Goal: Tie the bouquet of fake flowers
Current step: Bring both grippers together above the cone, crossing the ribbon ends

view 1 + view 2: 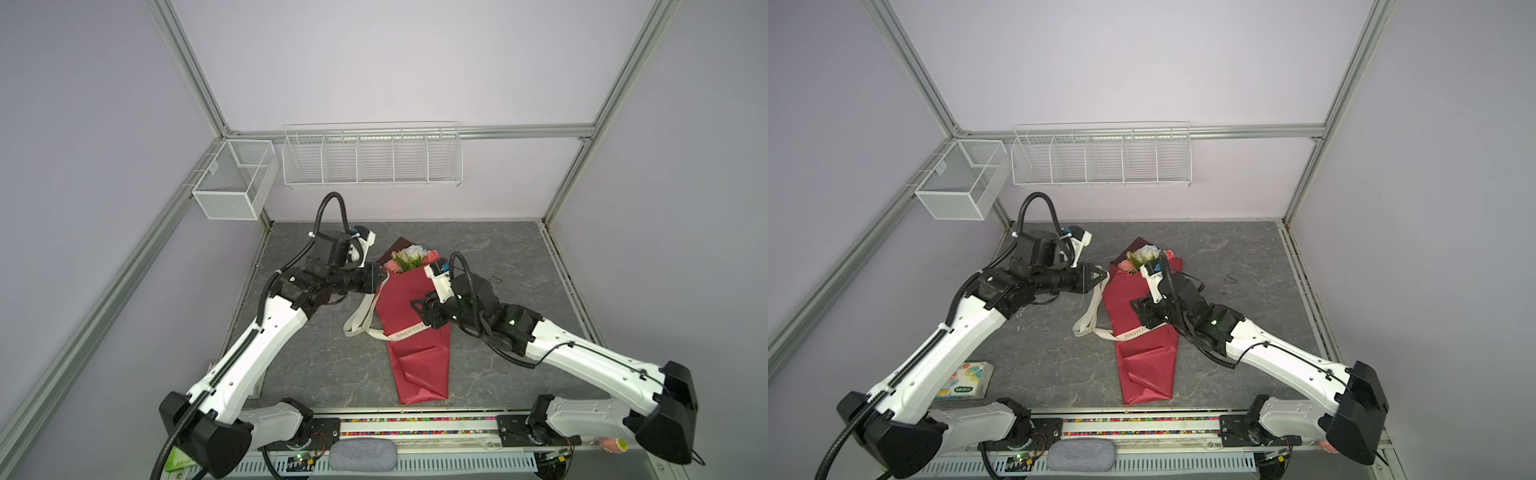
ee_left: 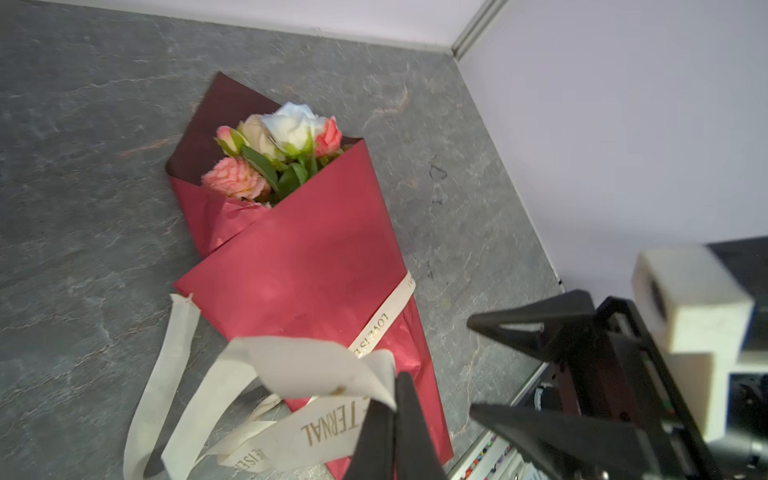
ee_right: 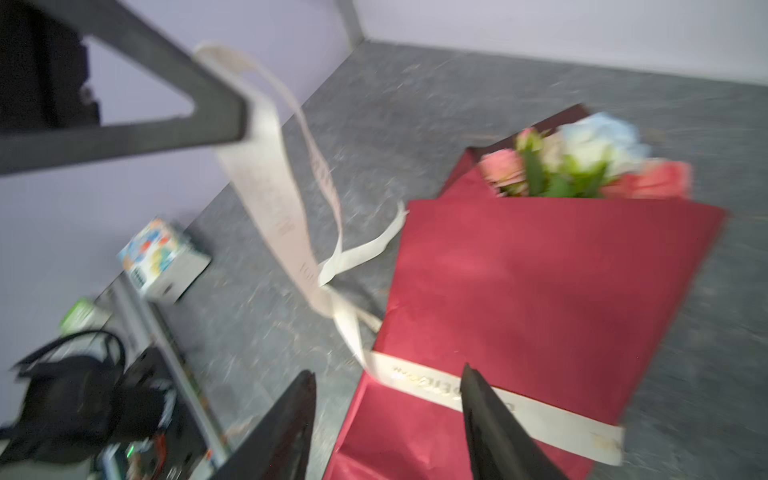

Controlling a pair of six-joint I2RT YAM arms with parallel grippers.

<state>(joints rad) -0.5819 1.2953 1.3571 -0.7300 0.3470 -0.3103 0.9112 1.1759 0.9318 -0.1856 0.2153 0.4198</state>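
The bouquet of fake flowers (image 1: pixel 415 353) (image 1: pixel 1144 365) lies on the grey table, wrapped in red paper, with its pink, cream and white-blue blooms (image 2: pixel 286 137) toward the back wall. A cream lettered ribbon (image 1: pixel 360 322) (image 2: pixel 299 365) crosses its middle and loops off to the left. My left gripper (image 1: pixel 380 278) (image 1: pixel 1105 275) (image 2: pixel 390 395) is shut on a raised length of that ribbon, above the bouquet's left edge. My right gripper (image 1: pixel 415 313) (image 1: pixel 1136 313) (image 3: pixel 387 372) stands open over the band, with nothing between its fingers.
A colourful tissue packet (image 1: pixel 963 380) (image 3: pixel 162 257) lies at the table's front left. A white wire rack (image 1: pixel 372 156) hangs on the back wall and a mesh basket (image 1: pixel 232 178) on the left wall. A grey pad (image 1: pixel 363 454) sits on the front rail.
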